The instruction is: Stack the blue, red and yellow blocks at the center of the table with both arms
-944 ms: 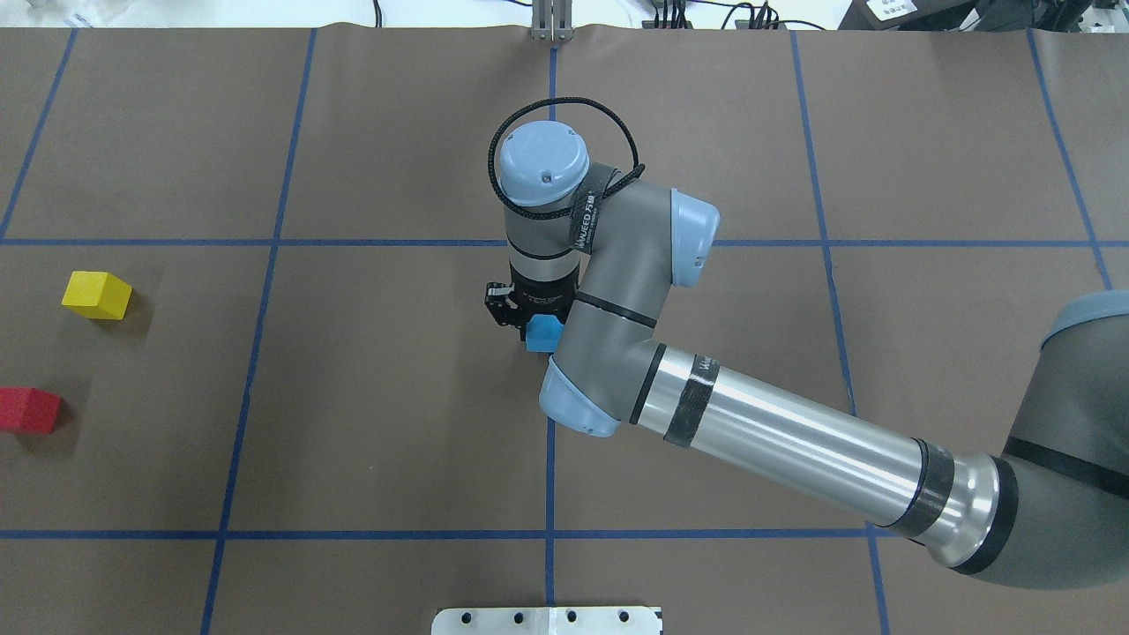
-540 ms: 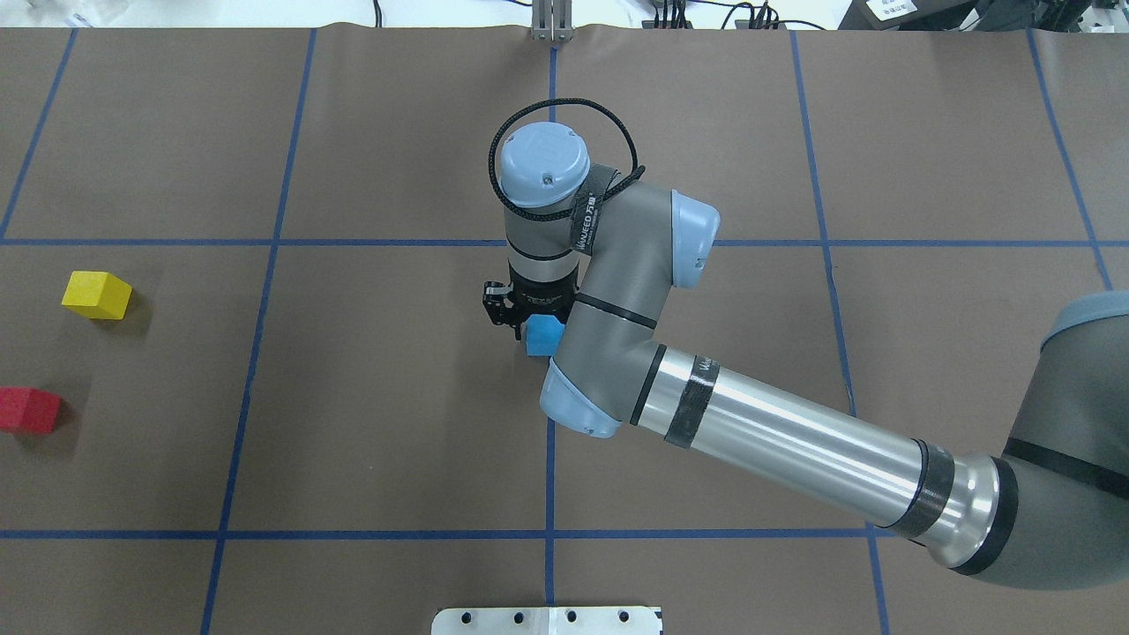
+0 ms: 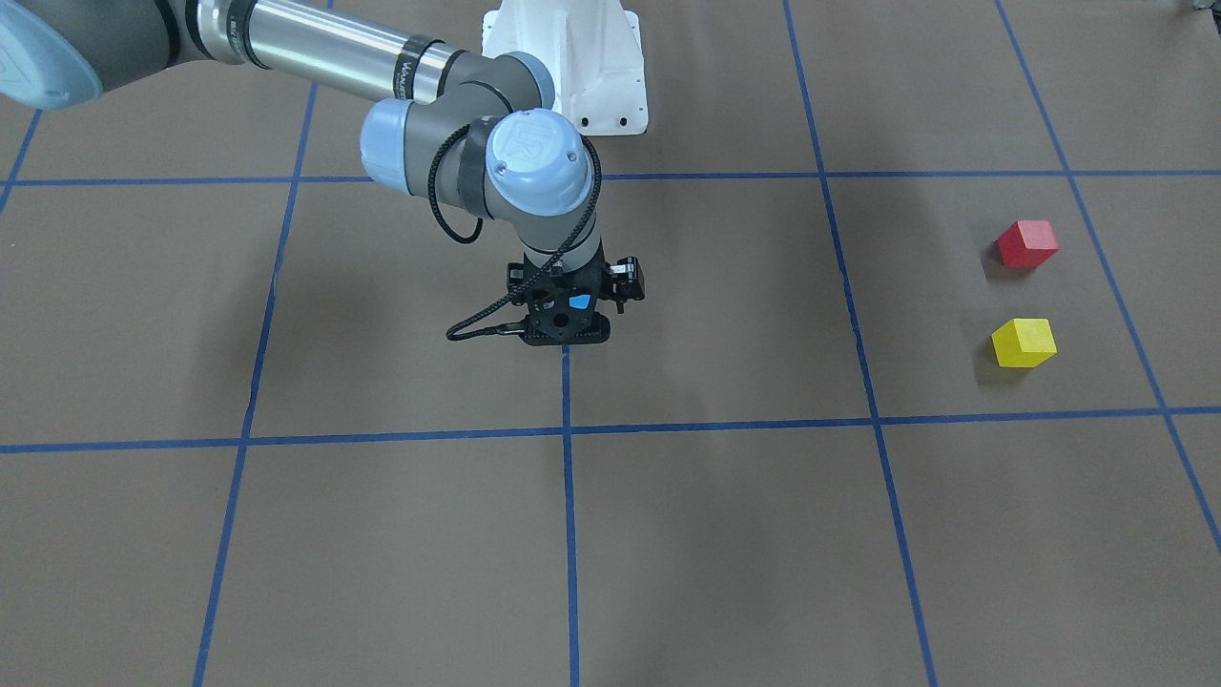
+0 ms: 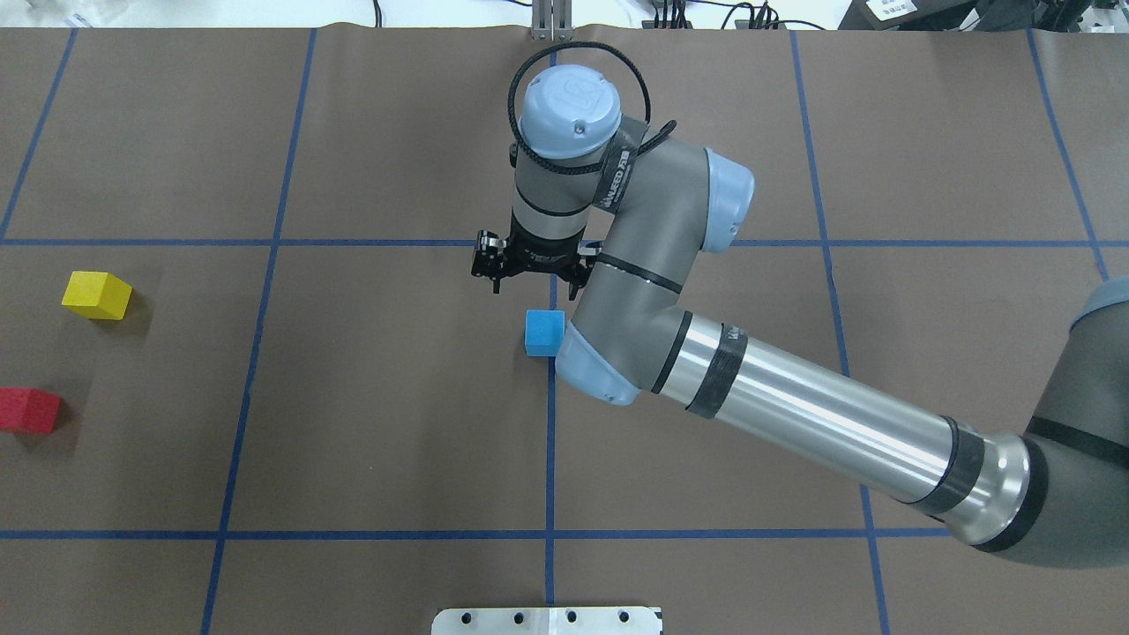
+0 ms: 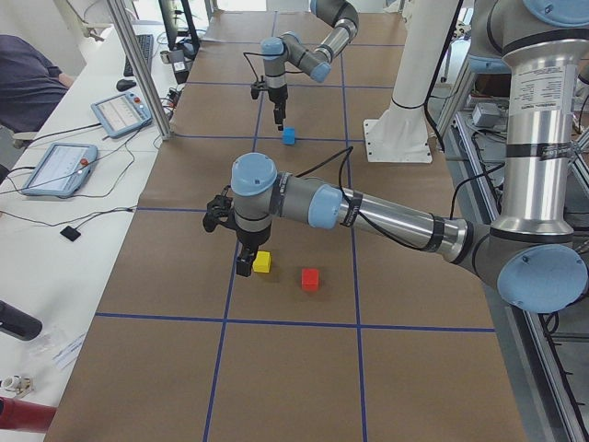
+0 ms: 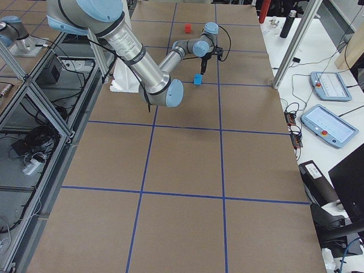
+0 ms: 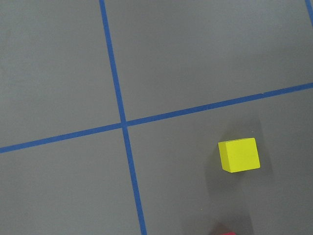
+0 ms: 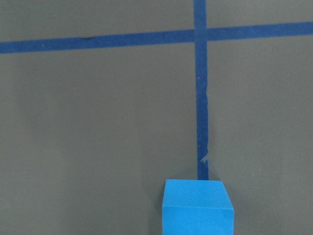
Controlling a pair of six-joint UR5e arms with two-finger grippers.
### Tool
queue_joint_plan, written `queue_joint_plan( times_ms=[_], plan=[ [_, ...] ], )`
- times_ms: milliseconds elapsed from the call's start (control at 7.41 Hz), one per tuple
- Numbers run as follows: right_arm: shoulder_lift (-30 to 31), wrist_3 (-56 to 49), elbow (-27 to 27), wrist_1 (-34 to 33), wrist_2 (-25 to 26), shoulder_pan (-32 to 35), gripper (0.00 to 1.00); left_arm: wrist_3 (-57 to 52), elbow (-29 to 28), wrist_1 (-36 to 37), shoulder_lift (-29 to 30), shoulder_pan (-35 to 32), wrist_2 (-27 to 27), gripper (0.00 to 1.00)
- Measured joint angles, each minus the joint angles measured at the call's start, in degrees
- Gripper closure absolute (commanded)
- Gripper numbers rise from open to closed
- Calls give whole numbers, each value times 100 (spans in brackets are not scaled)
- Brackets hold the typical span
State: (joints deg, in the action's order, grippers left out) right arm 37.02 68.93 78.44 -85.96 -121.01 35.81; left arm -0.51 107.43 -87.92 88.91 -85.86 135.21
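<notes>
Three blocks: all lie singly on the brown table [image 4: 397, 423], none stacked.
Blue block [image 4: 544, 332]: table centre, sitting on the middle tape line [image 4: 549, 459], nothing touching it.
Right gripper [image 4: 534, 275]: in overhead view it hangs at 12 o'clock of blue block, near but apart; jaws spread wide, nothing between them.
Yellow block [image 4: 97, 295]: well apart at 9 o'clock from blue block, near the table's left end.
Red block [image 4: 29, 410]: near yellow block, at its 7 o'clock, not touching.
Left gripper [image 5: 241, 267]: seen only in exterior left view, pointing down just beside yellow block at its 9 o'clock; can't tell jaw spread; touching and holding nothing.
Left wrist view: yellow block at 4 o'clock of a tape crossing.
Right wrist view: blue block at 6 o'clock, bottom edge, tape line running up from it.
</notes>
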Motion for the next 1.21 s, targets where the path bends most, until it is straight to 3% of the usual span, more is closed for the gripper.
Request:
queue_joint_plan(
  times_ms=[270,540,809,1214],
  plan=[
    [542,-223,433,17,-300,701,0,1041,55,-385,-61,360,14,0],
    [1165,-960,821,9,-388,1289,0,2388,74,-2085,-841,823,-149,0],
    [1558,-1666,915,25,-431,1660,0,3735,76,-3622,-1579,1743,-964,0],
    [1817,-2042,888,62,-398,1806,0,5323,51,-4391,-2001,2952,-2002,0]
  ],
)
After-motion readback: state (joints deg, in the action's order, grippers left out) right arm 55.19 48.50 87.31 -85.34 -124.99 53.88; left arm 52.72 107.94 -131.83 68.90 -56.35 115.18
